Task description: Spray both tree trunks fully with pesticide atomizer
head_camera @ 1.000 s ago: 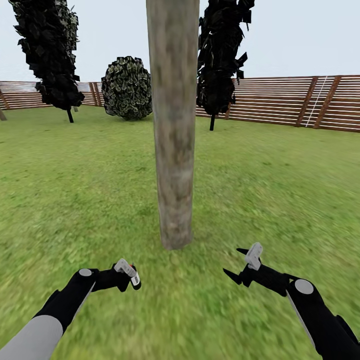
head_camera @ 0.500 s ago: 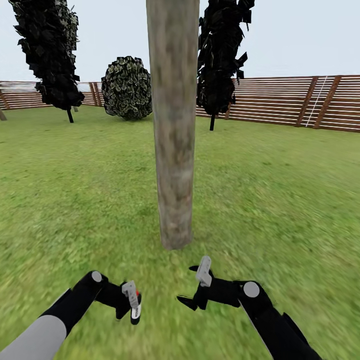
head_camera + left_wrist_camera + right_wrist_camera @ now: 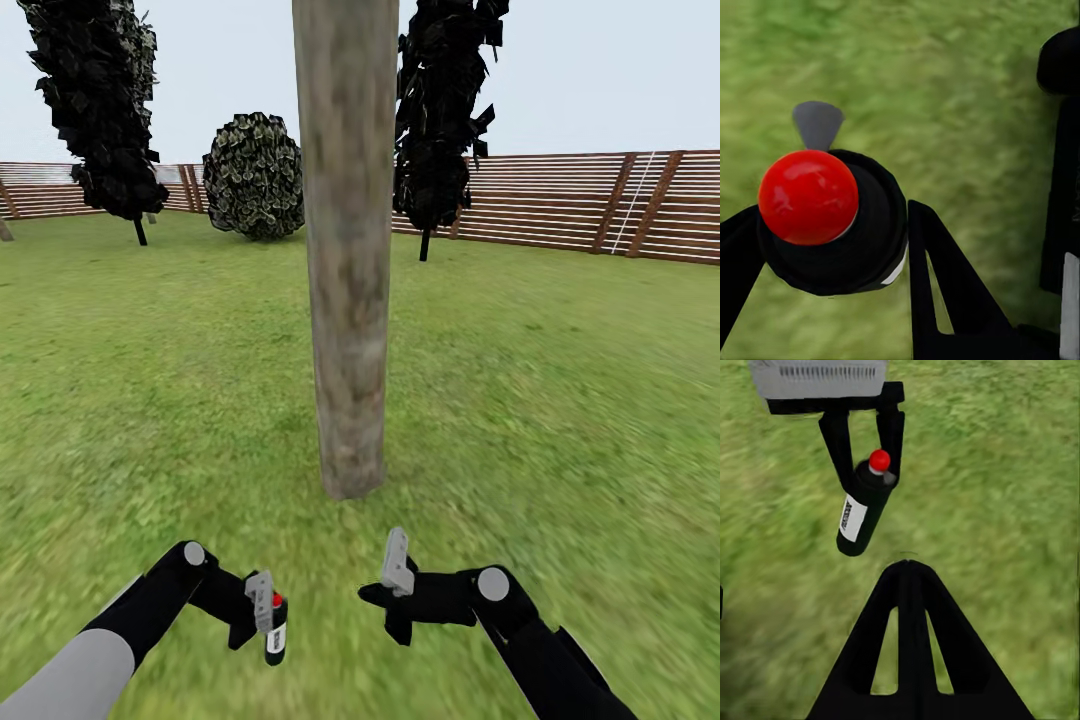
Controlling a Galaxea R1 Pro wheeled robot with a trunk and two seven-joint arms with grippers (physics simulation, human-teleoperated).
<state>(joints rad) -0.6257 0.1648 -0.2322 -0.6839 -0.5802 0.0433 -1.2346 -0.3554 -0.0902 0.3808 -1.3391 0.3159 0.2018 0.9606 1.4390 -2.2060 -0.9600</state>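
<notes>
In the garden, the robot's left hand (image 3: 262, 622) is clamped round the pesticide atomizer (image 3: 275, 630) — a slim black bottle with a small white label and a red cap — held low over the grass floor (image 3: 560, 400) in front of a tree trunk (image 3: 347, 260). The bottle hangs nearly upright, its red top turned toward the left wrist camera, apparently so that it can be aimed at the bark. The right hand (image 3: 395, 600) hovers just beside it, holding nothing; in the right wrist view its fingers (image 3: 911, 645) look drawn together. The trunk rises pale and mottled, with no white specks visible on it — spraying, by appearances, has not yet begun.
</notes>
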